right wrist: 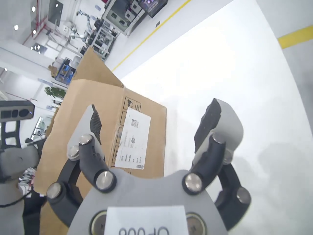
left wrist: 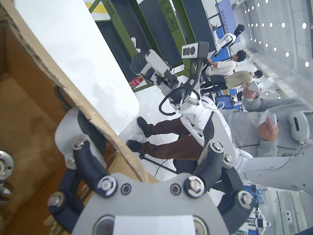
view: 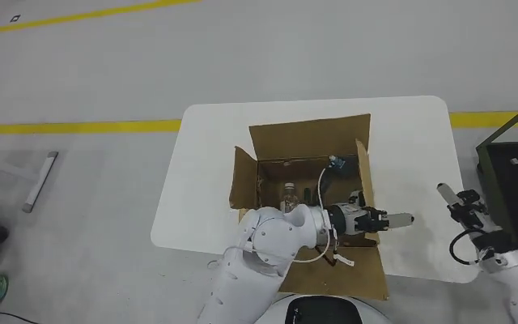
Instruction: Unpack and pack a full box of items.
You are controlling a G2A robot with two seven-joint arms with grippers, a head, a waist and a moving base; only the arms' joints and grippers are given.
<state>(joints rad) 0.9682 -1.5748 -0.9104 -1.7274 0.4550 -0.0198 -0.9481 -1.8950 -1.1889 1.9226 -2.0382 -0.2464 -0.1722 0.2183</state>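
The left claw (view: 396, 219) is held wide open above the right-hand flap (view: 364, 172) of the cardboard box (view: 312, 138), and nothing is gripped by it. In the left wrist view the flap's ragged edge is seen running between the fingers. One pad (left wrist: 85, 128) lies against or just beside the card on the box's inner side, while the other stands well clear on the outer side.

Taken from the left, the box is found in the middle of the white table (view: 202, 186), its flaps folded outward except the right-hand one, which stands up. Past the left-hand flap (view: 243, 176), toward the left of the dark interior, a clear bottle (view: 289, 197) with a pale cap is seen standing. What else is packed there cannot be made out.

Further right, beyond the box, the right claw (view: 450, 197) is held near the table's right edge, its jaws spread and empty. In its wrist view the box's outer wall, with a white label (right wrist: 133, 140), lies just beside it.

The flap is judged light and stiff, yet easily creased or torn along its edge, so it would best be pinched across its thickness near the middle of the free edge. The bottle is expected to be light, smooth and apt to slip. A hold around the body below the cap is advised, and crushing force should be avoided.
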